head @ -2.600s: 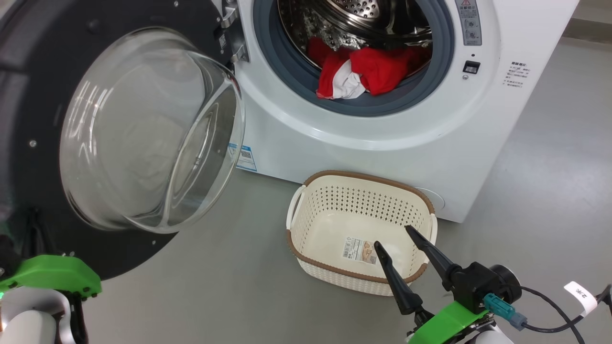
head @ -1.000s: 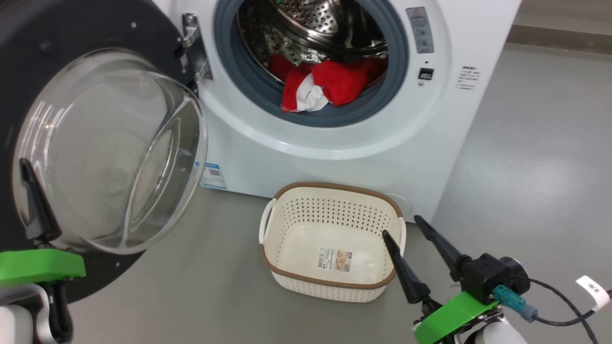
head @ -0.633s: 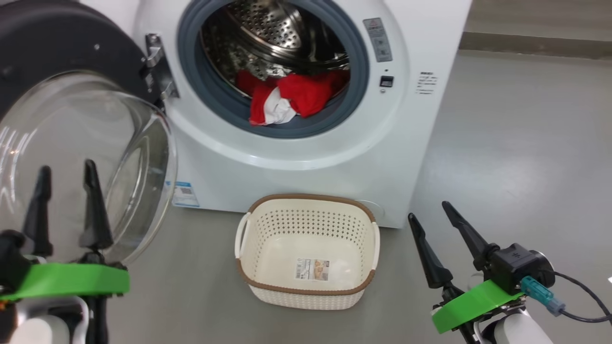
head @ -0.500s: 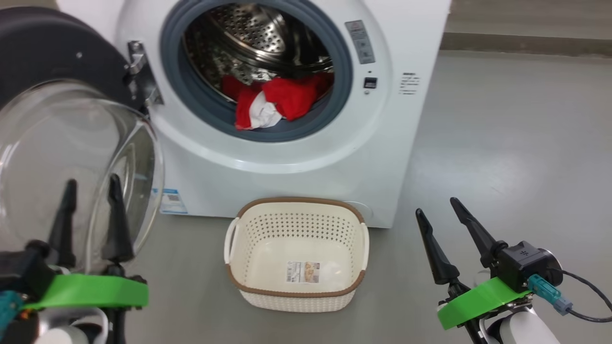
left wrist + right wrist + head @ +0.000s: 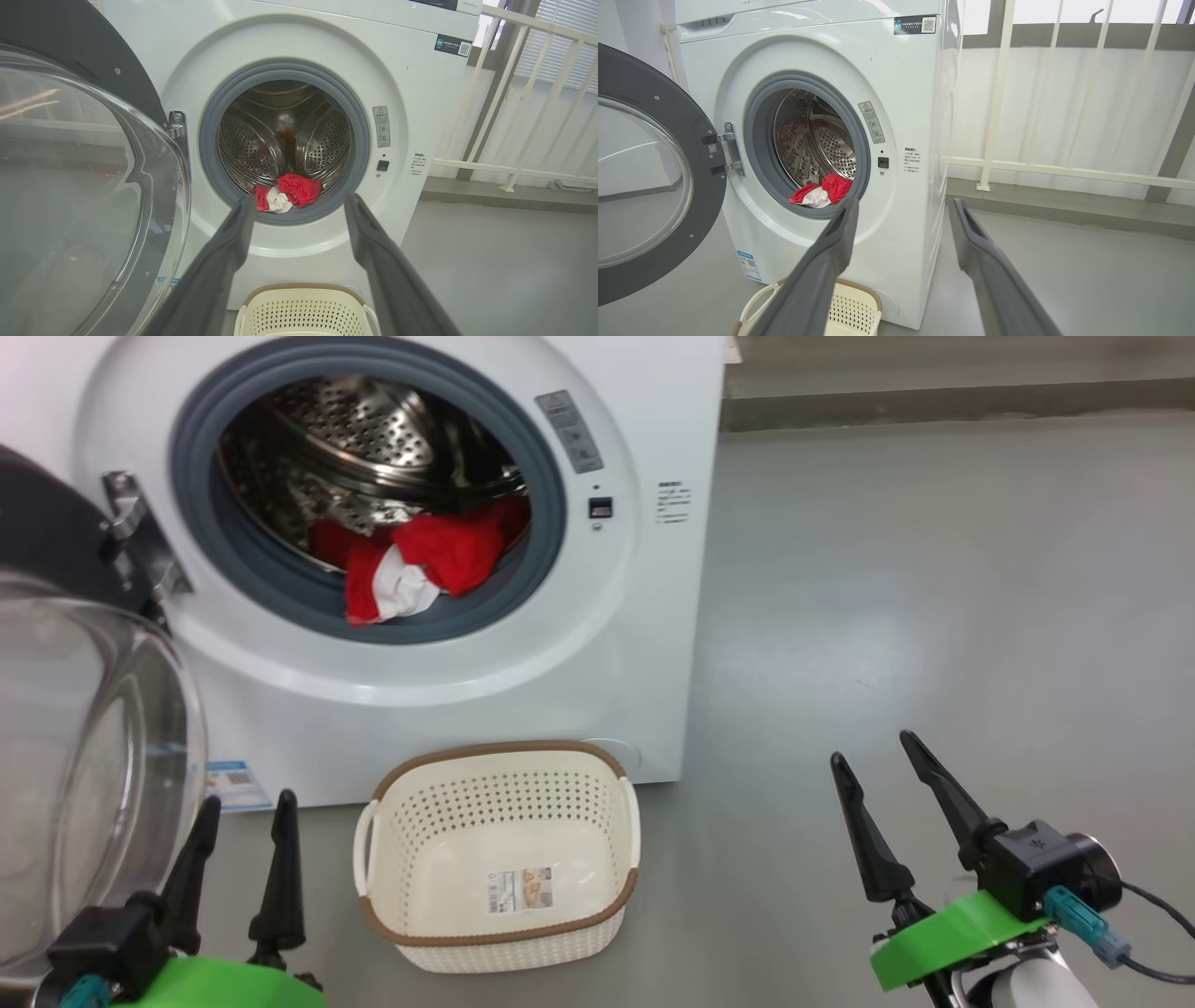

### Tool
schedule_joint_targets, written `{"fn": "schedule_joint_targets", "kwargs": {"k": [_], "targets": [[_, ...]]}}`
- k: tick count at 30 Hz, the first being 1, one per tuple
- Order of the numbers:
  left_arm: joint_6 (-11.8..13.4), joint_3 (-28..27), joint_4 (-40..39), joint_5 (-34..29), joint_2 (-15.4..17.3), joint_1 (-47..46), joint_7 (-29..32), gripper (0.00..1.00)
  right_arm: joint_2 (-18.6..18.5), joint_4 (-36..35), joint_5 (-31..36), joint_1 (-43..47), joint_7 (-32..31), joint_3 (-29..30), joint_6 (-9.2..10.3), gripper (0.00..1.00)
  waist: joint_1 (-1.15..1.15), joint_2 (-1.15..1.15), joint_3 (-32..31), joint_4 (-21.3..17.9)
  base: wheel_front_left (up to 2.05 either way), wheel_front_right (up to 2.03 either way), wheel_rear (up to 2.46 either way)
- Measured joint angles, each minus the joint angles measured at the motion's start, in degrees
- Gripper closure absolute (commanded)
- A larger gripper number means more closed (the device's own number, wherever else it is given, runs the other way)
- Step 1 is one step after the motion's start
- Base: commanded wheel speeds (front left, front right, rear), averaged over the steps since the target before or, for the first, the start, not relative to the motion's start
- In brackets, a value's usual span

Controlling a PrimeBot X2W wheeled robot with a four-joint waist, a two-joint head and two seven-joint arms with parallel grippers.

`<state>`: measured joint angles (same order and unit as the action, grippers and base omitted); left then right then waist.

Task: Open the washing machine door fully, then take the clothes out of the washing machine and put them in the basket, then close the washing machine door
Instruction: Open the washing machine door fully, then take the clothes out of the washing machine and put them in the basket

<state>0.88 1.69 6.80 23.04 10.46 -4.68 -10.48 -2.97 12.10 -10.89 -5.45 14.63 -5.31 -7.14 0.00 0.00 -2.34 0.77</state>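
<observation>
Left end effector (image 5: 248,797), right end effector (image 5: 871,747) apart, empty; door (image 5: 84,737) half off-frame

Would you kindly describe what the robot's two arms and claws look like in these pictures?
The left claw and right claw each have two long, tapering black fingers on a bright green bracket. Behind the right one sits a black housing with a small star-like mark, a teal connector and a black cable; its forearm is white.

The washing machine door (image 5: 84,756) runs off the left edge; print on the basket (image 5: 504,793) label (image 5: 518,890) is unreadably small.
</observation>
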Motion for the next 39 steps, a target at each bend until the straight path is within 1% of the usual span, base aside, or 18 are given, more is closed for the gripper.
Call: {"fn": "schedule_joint_targets", "kwargs": {"k": [3,9,20,24,26,39], "targets": [[-0.5,-0.2,0.1,0.4,-0.1,1.5,-1.1,0.0,0.0,-0.3,0.0,1.4,0.0,0.8,0.0,0.0,0.0,0.0,-0.3,-1.5,0.0,0.0,0.0],[-2.4,-0.9,0.5,2.3,-0.1,4.2,-2.3,0.0,0.1,-1.2,0.4,3.1,0.0,0.9,0.0,0.0,0.0,0.0,-1.1,-3.8,0.0,0.0,0.0],[-1.9,-0.4,1.1,1.5,0.1,8.6,-2.8,0.0,0.0,-3.8,0.4,6.6,0.0,1.6,0.0,0.0,0.0,0.0,-3.1,-5.3,0.0,0.0,0.0],[-1.8,-0.1,1.0,1.1,0.2,8.9,-2.8,0.0,-0.1,-4.9,0.4,7.7,0.0,2.5,0.0,0.0,0.0,0.0,-3.0,-5.1,0.0,0.0,0.0],[-1.3,0.0,1.0,1.1,0.2,9.5,-2.8,0.0,-0.1,-5.2,0.4,7.9,0.0,2.5,0.0,0.0,0.0,0.0,-2.9,-4.9,0.0,0.0,0.0],[-1.2,0.1,0.7,1.1,0.9,9.6,-2.8,0.0,-0.3,-6.5,0.4,9.3,0.0,2.6,0.0,0.0,0.0,0.0,-2.5,-4.2,0.0,0.0,0.0]]}}
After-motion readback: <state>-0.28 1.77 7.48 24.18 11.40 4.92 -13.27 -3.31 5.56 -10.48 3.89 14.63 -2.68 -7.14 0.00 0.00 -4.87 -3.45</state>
